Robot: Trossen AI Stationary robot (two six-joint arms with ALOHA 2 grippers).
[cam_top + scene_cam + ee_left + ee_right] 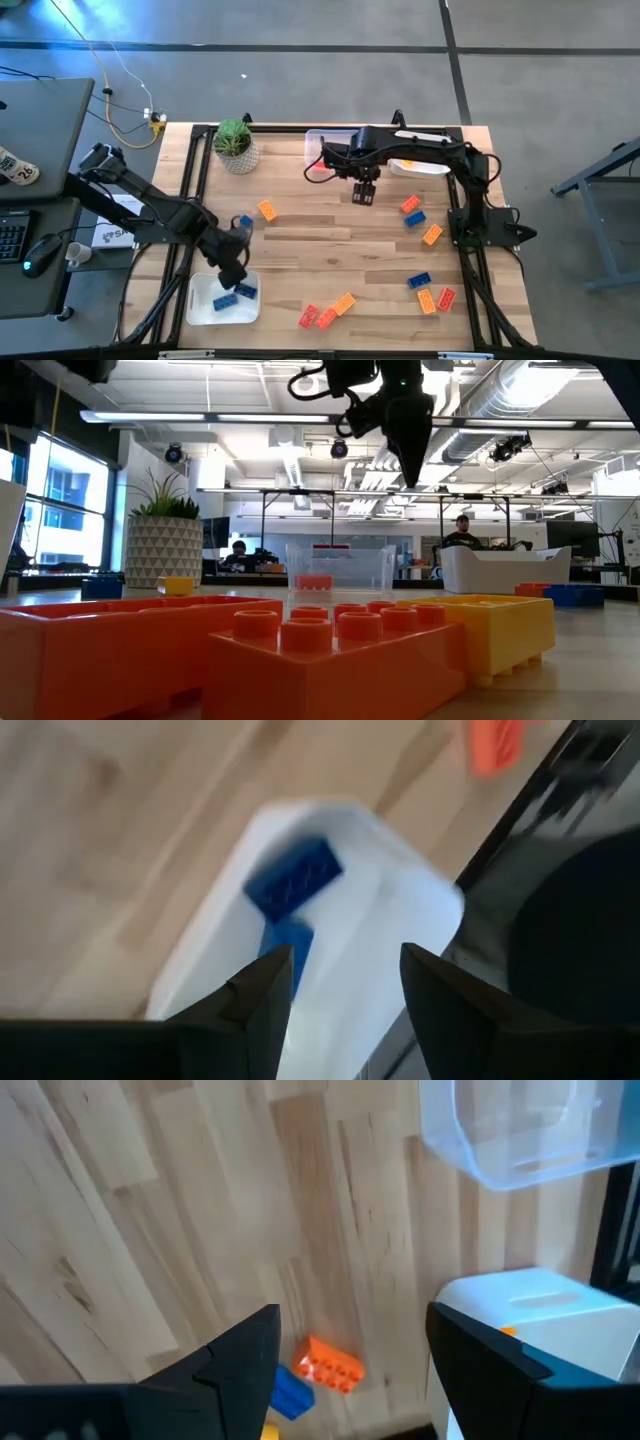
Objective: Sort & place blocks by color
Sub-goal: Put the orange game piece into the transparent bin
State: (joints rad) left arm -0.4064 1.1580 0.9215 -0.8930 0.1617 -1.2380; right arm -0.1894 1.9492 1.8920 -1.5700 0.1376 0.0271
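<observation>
Right now, my risks as I read them:
Left gripper (335,985): fingers parted and empty above the white tray (205,305), two blue blocks (233,295) inside; I could clip the rim lifting away.
Right gripper (364,193): part open, holding nothing, over bare table (330,240) near the clear tray (318,140).
Loose blocks: the red-and-orange cluster (326,313) lies tight together, so I may grab two colours together.

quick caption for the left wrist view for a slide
Left gripper, fingers open and empty, hovers over the white tray holding two blue blocks.
</observation>
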